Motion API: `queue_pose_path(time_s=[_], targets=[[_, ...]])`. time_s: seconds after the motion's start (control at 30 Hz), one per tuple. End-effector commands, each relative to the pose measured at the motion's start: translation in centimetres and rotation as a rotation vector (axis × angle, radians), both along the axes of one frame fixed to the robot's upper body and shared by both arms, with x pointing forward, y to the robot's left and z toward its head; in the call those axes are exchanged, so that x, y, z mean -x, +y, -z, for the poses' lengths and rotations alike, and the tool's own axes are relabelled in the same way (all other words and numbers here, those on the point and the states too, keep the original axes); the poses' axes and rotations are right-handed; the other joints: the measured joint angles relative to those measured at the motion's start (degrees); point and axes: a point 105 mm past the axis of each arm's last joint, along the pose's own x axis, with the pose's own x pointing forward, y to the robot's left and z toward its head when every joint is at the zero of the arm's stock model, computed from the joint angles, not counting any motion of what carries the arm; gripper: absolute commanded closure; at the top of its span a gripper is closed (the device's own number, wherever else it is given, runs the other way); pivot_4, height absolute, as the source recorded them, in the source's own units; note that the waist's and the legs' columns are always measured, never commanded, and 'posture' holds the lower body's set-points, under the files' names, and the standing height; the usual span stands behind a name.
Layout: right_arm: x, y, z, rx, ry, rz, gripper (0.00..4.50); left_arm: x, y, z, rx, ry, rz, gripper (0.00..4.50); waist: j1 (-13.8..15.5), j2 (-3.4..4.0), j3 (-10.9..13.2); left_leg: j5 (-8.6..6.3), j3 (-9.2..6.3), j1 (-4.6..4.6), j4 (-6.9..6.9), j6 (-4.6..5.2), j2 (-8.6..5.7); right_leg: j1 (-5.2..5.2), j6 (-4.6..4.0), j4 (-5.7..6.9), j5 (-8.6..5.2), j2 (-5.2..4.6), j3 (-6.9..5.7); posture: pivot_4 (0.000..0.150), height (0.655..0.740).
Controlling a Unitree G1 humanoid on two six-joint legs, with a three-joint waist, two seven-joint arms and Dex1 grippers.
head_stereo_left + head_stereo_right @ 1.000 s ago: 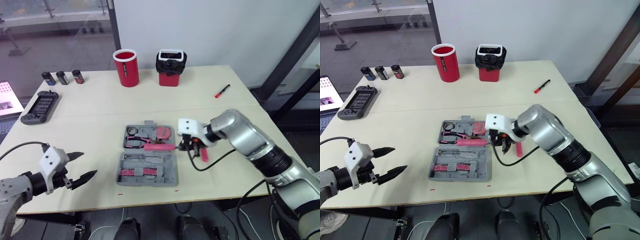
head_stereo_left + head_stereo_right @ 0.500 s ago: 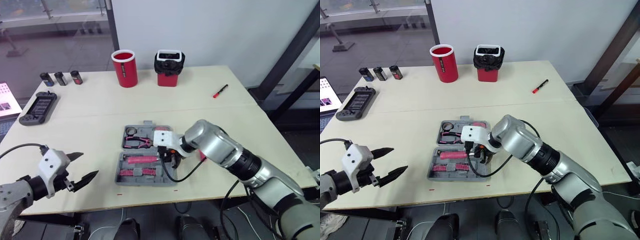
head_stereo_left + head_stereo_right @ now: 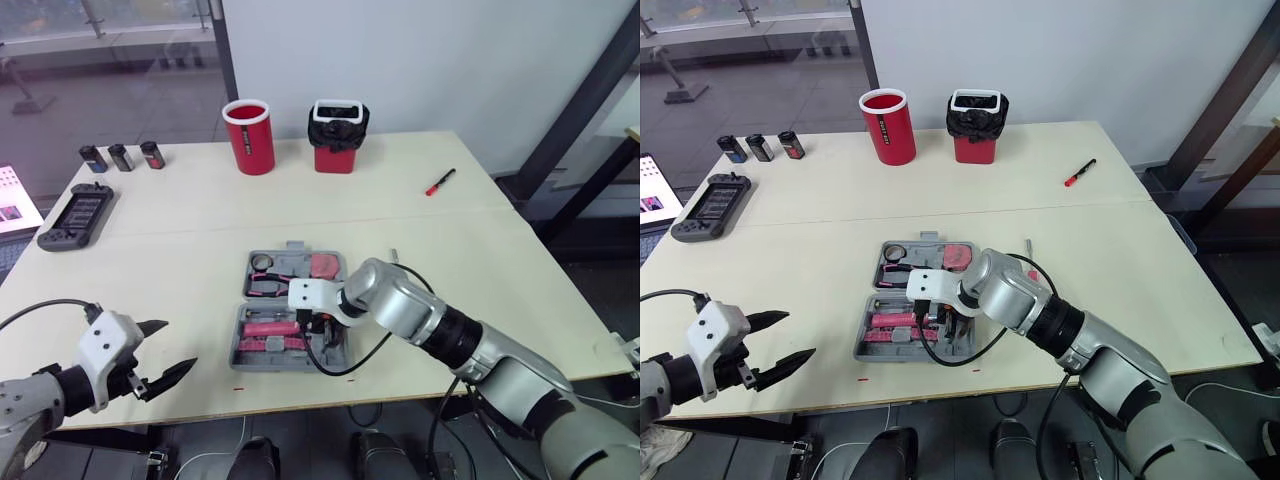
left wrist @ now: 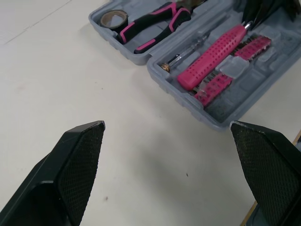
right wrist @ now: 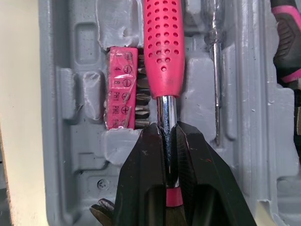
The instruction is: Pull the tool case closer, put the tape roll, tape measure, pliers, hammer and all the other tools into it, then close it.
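- Right hand is pinching the bare metal shaft of the pink-handled hammer, fingers pressed onto it from both sides.
- The hammer lies in the near half of the tool case. Its long axis runs along the case's long side, and the handle points to my left, straight ahead of the fingertips.
- The handle sits just beside the bit strip. The thin tester screwdriver runs parallel on its other side.
- It looks down in its slot, or very near it, but I can't tell if it's fully seated.
- Next step, as I judge it: let go and lift straight off. A sideways drag could roll the handle onto the bits.
- Left hand is spread wide and holds nothing. It hovers over the near-left tabletop, well apart from the case, so the right is the working arm.
- The far half of the case holds the pliers, tape roll and tape measure.
- Case is open, not yet closed.
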Motion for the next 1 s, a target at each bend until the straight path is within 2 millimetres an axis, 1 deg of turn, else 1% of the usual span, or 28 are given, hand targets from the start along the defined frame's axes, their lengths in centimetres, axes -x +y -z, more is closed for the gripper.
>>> queue_pose_path(time_s=[0.03, 0.17, 0.3, 0.33, 0.37, 0.47, 0.5, 0.53, 0.57, 0.63, 0.7, 0.77, 0.83, 0.9, 0.93, 0.97, 1.0], targets=[[-0.2, 1.2, -1.0, -0.037, -0.034, -0.024, 4.46, 0.2, 0.2, -0.9, -0.014, -0.03, -0.008, 0.0, -0.02, 0.0, 0.0, 0.0, 0.0, 0.0, 0.0, 0.0, 0.0, 0.0, 0.0, 0.0, 0.0, 0.0, 0.0, 0.15, 0.74], [-0.3, 1.3, -0.4, -0.036, -0.034, -0.021, 4.46, 0.4, 0.0, -0.5, -0.022, -0.012, -0.001, 0.0, -0.04, 0.0, 0.0, 0.0, 0.0, 0.0, -0.01, 0.0, 0.0, 0.0, 0.0, 0.0, 0.0, 0.0, 0.0, 0.15, 0.74], [-0.3, 1.7, -0.7, -0.09, -0.016, 0.003, 4.46, 0.4, -0.4, -0.5, -0.013, -0.008, 0.004, 0.0, -0.1, -0.01, 0.0, 0.0, 0.0, 0.03, -0.01, 0.0, 0.0, 0.0, -0.03, 0.01, 0.02, 0.0, 0.0, 0.15, 0.74], [-0.3, 1.8, -0.9, -0.099, -0.022, -0.001, 3.55, 0.4, -0.5, -0.5, -0.012, -0.009, 0.006, 0.0, -0.16, -0.01, 0.0, 0.0, -0.01, 0.04, -0.01, 0.0, 0.0, 0.0, -0.04, 0.02, 0.03, 0.01, 0.0, 0.15, 0.74], [-0.4, 1.8, -1.2, -0.106, -0.029, -0.007, 3.2, 0.3, -0.6, -0.7, -0.008, -0.013, 0.008, 0.0, -0.2, -0.02, -0.01, 0.0, -0.02, 0.06, 0.0, 0.0, 0.0, 0.0, -0.05, 0.03, 0.03, 0.03, 0.0, 0.15, 0.74], [-0.2, 1.5, -2.7, -0.136, -0.041, -0.03, 1.97, 0.0, -0.9, -1.1, 0.007, -0.031, 0.014, 0.0, -0.18, -0.06, -0.04, 0.0, -0.08, 0.13, 0.0, 0.0, 0.01, 0.03, -0.1, 0.06, 0.06, 0.08, 0.0, 0.15, 0.74], [0.1, 1.7, -3.3, -0.179, -0.022, -0.035, 1.97, -0.1, -0.9, -1.2, 0.009, -0.035, 0.014, 0.0, -0.12, -0.06, -0.04, 0.0, -0.08, 0.13, 0.0, 0.0, 0.02, 0.03, -0.1, 0.06, 0.06, 0.08, 0.0, 0.15, 0.74], [0.8, 2.1, -4.0, -0.266, 0.03, -0.053, 1.97, -0.3, -0.9, -1.4, 0.001, -0.044, 0.015, 0.0, -0.04, -0.06, -0.04, 0.0, -0.07, 0.12, -0.01, 0.0, 0.02, 0.02, -0.1, 0.05, 0.06, 0.08, 0.01, 0.15, 0.74], [1.3, 2.3, -4.5, -0.328, 0.044, -0.083, 1.97, -0.5, -0.9, -1.6, -0.005, -0.053, 0.017, 0.0, 0.02, -0.07, -0.04, 0.0, -0.08, 0.1, -0.03, 0.0, 0.02, 0.02, -0.09, 0.04, 0.06, 0.08, 0.01, 0.15, 0.74], [1.9, 1.8, -4.5, -0.387, 0.033, -0.132, 1.97, -0.8, -1.2, -1.9, -0.003, -0.071, 0.025, 0.0, 0.12, -0.09, -0.05, 0.0, -0.08, 0.1, -0.06, 0.0, 0.02, 0.02, -0.06, 0.02, 0.04, 0.08, 0.01, 0.15, 0.74], [1.6, 1.8, -4.8, -0.487, -0.015, -0.12, 1.97, -1.1, -1.3, -2.2, 0.001, -0.079, 0.032, 0.0, 0.16, -0.13, -0.07, 0.0, -0.07, 0.09, -0.06, 0.0, 0.02, 0.06, -0.02, 0.0, 0.01, 0.08, 0.0, 0.15, 0.74], [1.3, 1.8, -4.8, -0.561, -0.056, -0.109, 1.97, -1.3, -1.5, -2.3, 0.009, -0.085, 0.034, 0.0, 0.09, -0.13, -0.07, 0.0, -0.06, 0.09, -0.03, 0.0, 0.02, 0.08, -0.02, -0.01, 0.02, 0.08, 0.01, 0.15, 0.74], [1.1, 1.8, -4.2, -0.593, -0.039, -0.096, 1.97, -1.4, -1.6, -2.2, 0.01, -0.082, 0.039, 0.0, -0.05, -0.13, -0.07, 0.0, -0.06, 0.09, 0.01, 0.0, 0.02, 0.08, -0.05, -0.01, 0.05, 0.08, 0.01, 0.15, 0.74], [0.9, 1.8, -3.0, -0.567, -0.008, -0.099, 1.97, -1.5, -1.7, -2.1, 0.015, -0.081, 0.041, 0.0, -0.22, -0.13, -0.07, 0.0, -0.06, 0.13, 0.01, 0.0, 0.02, 0.08, -0.09, 0.03, 0.08, 0.1, 0.01, 0.15, 0.74], [0.7, 1.8, -2.5, -0.556, -0.022, -0.098, 2.51, -1.5, -1.7, -2.1, 0.015, -0.08, 0.042, 0.0, -0.2, -0.13, -0.07, 0.0, -0.07, 0.16, 0.01, 0.0, 0.03, 0.08, -0.11, 0.03, 0.08, 0.13, 0.02, 0.15, 0.74], [0.5, 1.9, -2.2, -0.555, -0.033, -0.101, 2.82, -1.5, -1.7, -2.1, 0.015, -0.079, 0.042, 0.0, -0.16, -0.13, -0.07, 0.0, -0.08, 0.16, 0.0, 0.0, 0.05, 0.08, -0.11, 0.04, 0.08, 0.15, 0.02, 0.15, 0.74], [0.2, 1.9, -2.0, -0.561, -0.037, -0.088, 3.32, -1.5, -1.7, -2.0, 0.014, -0.079, 0.042, 0.0, -0.13, -0.13, -0.07, 0.0, -0.09, 0.16, 0.0, 0.0, 0.07, 0.08, -0.12, 0.04, 0.08, 0.17, 0.02, 0.15, 0.74]])
